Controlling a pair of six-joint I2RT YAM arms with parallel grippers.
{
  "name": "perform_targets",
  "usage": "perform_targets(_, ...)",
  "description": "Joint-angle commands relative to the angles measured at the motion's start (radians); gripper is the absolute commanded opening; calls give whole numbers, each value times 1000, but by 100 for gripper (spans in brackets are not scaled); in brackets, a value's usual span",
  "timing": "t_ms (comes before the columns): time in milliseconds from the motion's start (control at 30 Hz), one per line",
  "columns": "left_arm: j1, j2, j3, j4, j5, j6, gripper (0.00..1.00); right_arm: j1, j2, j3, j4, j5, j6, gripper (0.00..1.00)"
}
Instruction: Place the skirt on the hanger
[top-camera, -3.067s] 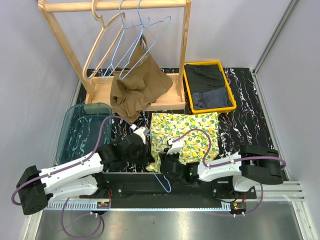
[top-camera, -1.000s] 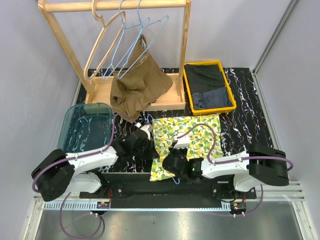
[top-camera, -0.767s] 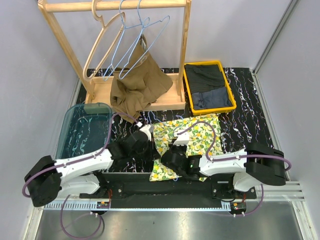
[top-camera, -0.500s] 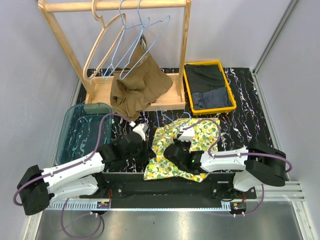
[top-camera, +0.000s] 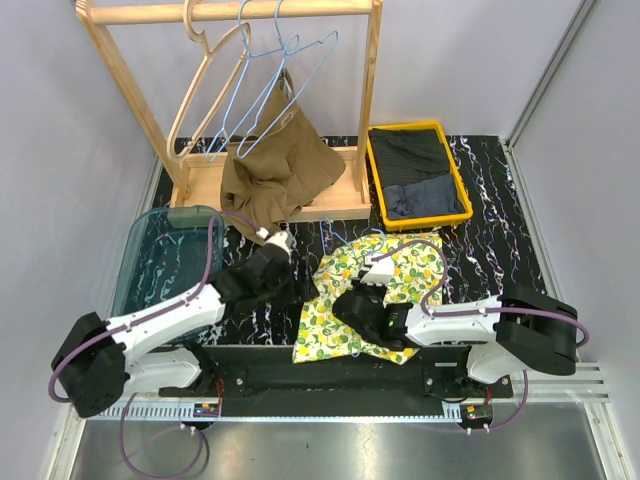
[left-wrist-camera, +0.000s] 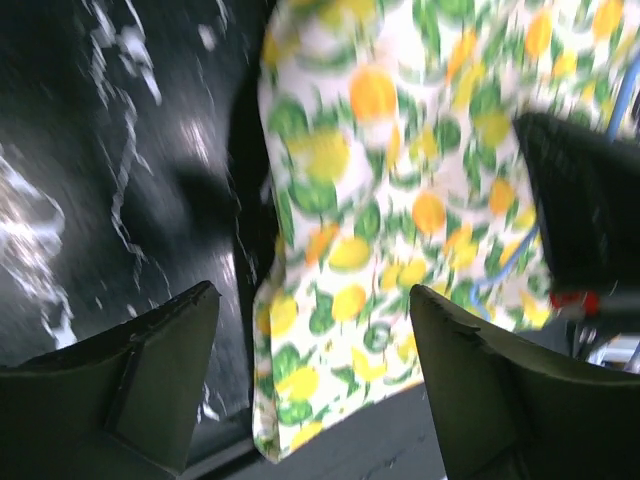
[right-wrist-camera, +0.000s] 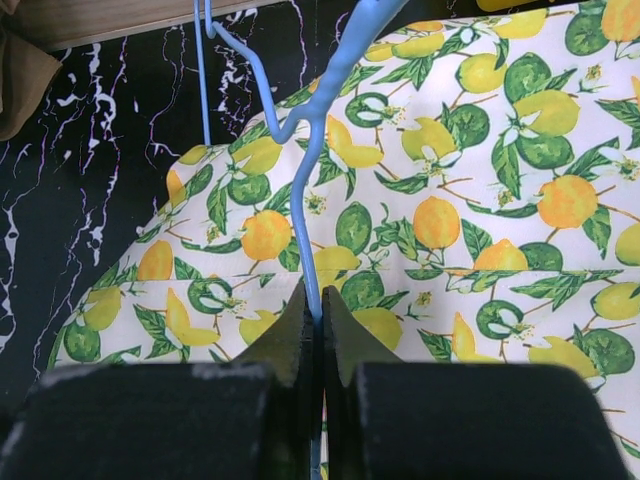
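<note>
Skirt (top-camera: 370, 295) on table (top-camera: 500, 230) between the arms, bunched and dragged nearer than a few seconds ago. Right gripper (right-wrist-camera: 319, 325) pinches hanger (right-wrist-camera: 318, 120) wire tight, hook past skirt's far edge. Left gripper (left-wrist-camera: 312, 310) wide open, empty, over skirt's left edge — skirt likely only partly on hanger.

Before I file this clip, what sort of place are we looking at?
Most likely a robot test cell staged as a clothes-hanging station: a wooden garment rack with hangers, a yellow bin of folded clothes, and plain grey walls boxing in the table.
</note>
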Motion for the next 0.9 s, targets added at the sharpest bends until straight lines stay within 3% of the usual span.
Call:
perform_targets(0, 85, 97, 108, 128, 17, 71, 80, -4, -17, -11, -16, -22, 22, 0)
perform_targets(167, 131, 298, 187, 236, 101, 75, 79, -4, -37, -31, -17, -50, 31, 0)
perform_targets(400, 171, 532, 267, 365, 112, 35, 61, -4, -78, -62, -17, -59, 42, 0)
perform_targets(667, 178, 565, 287, 364, 79, 50, 45, -4, -101, -71, -19, -57, 31, 0)
perform_targets(800, 180, 553, 277, 383, 102, 44, 46, -4, -106, -76, -22, -57, 37, 0)
perform_targets(867, 180, 530, 267, 387, 101, 39, 53, -3, -104, -79, -25, -57, 40, 0)
